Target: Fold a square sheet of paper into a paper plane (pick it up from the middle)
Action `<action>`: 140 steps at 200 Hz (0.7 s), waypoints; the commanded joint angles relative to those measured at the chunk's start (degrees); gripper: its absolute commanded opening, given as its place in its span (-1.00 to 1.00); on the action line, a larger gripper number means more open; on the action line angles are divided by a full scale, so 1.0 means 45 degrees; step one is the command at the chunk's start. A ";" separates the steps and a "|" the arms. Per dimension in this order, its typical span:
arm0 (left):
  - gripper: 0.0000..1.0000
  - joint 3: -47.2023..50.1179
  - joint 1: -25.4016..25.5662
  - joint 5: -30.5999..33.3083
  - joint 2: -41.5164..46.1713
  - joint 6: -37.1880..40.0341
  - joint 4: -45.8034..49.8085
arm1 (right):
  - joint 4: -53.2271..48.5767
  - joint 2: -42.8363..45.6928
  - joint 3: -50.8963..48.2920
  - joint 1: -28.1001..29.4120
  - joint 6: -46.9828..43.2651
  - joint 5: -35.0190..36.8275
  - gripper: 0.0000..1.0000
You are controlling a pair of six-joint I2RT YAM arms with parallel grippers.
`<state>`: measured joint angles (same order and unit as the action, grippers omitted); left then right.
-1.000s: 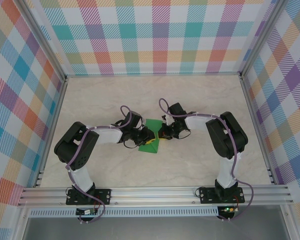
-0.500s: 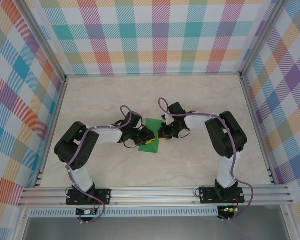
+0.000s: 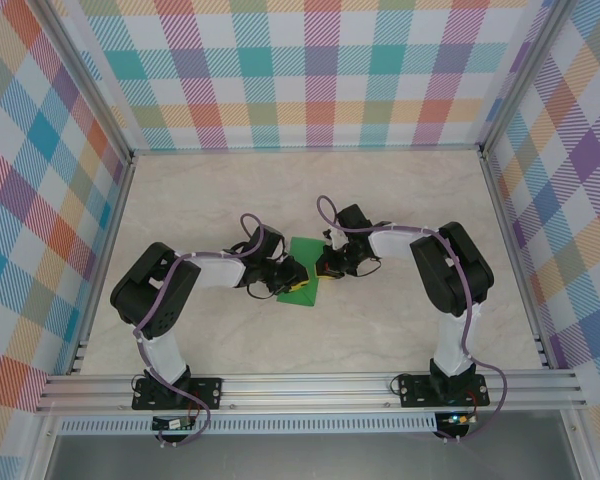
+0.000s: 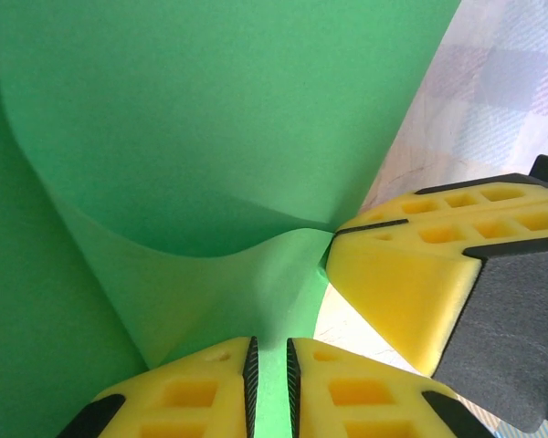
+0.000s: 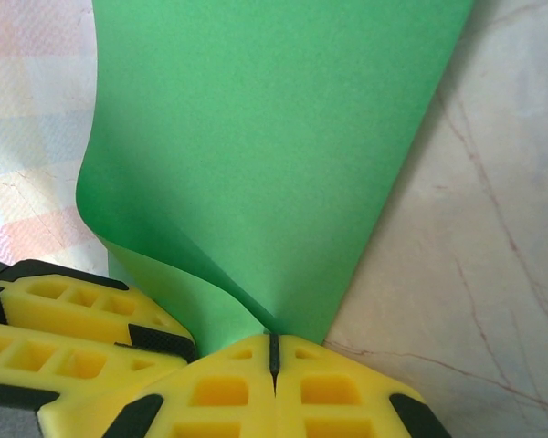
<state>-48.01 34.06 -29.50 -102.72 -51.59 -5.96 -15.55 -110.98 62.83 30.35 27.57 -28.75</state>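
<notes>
The square sheet of paper (image 3: pixel 303 250) is bright green and lies at the table's middle between my two grippers, partly lifted into a curved flap (image 4: pixel 210 164). My right gripper (image 5: pixel 274 351) is shut on the paper's near edge (image 5: pixel 283 182), its pads pressed together, and the sheet bends up and away from it. My left gripper (image 4: pixel 269 383) stands low over the paper with a narrow gap between its fingers, and green shows through that gap. The two grippers (image 3: pixel 295 281) (image 3: pixel 326 267) nearly touch, and the right gripper's fingers (image 4: pixel 411 283) show close by in the left wrist view.
The pale marble tabletop (image 3: pixel 310 190) spreads around the paper. Checkered walls (image 3: pixel 310 70) close the back and both sides. An aluminium rail (image 3: pixel 310 385) runs along the near edge by the arm bases.
</notes>
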 commanded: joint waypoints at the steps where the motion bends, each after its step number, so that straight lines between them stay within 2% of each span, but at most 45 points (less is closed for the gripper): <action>1: -0.63 0.0278 0.0067 0.0214 -0.0219 0.0100 0.0443 | -0.0327 -0.0443 0.0208 -0.0065 -0.0287 0.0085 -0.97; 43: -0.67 0.0244 0.0067 0.0547 -0.0326 0.0234 0.1139 | -0.0412 -0.0475 0.0272 -0.0064 -0.0285 0.0123 -0.95; 68: -0.69 0.0232 0.0067 0.0781 -0.0465 0.0269 0.1572 | -0.0773 -0.0353 0.0466 -0.0064 -0.0273 0.0235 -0.82; 115: -0.72 0.0355 0.0088 0.1232 -0.0452 0.0275 0.2125 | -0.1642 0.1274 0.0619 -0.0064 -0.0097 0.1810 -0.63; 140: -0.73 0.0343 0.0106 0.1282 -0.0485 0.0258 0.2147 | -0.1533 0.1707 0.0517 -0.0064 -0.0016 0.1330 -0.61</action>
<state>-47.79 34.11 -27.73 -102.80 -51.16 -4.43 -21.08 -106.69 64.60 30.35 27.59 -22.96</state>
